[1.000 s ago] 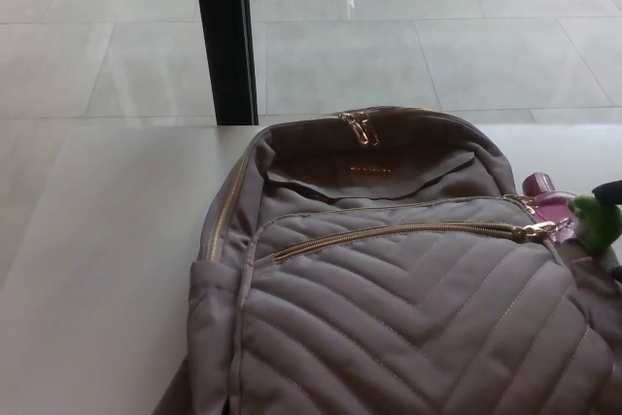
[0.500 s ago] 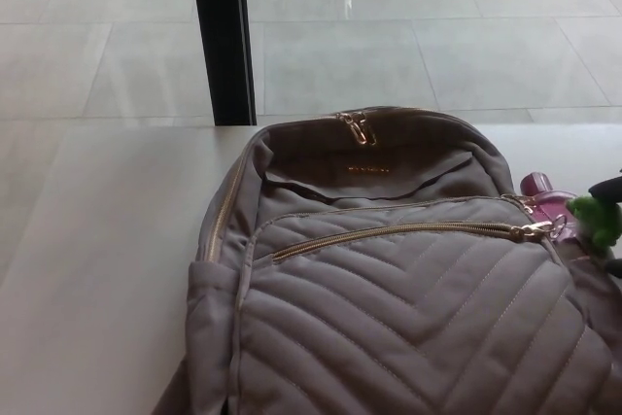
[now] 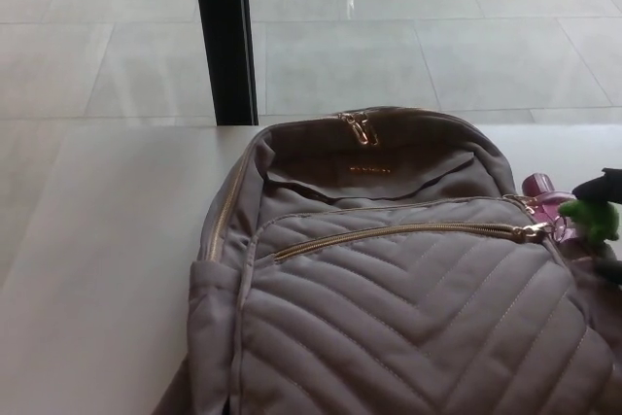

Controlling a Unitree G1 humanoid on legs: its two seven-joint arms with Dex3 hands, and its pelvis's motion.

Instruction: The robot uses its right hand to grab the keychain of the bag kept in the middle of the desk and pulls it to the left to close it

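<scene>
One hand shows: my right hand, mostly cut off at the edge, against the green keychain beside the bag. I can't tell whether it grips.

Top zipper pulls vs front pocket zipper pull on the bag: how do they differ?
Top zipper pulls sit at the top centre of the bag; the front pocket zipper pull sits at its zipper's right end. The top pulls hang bare; the front pull carries a keychain. Both are gold.
</scene>
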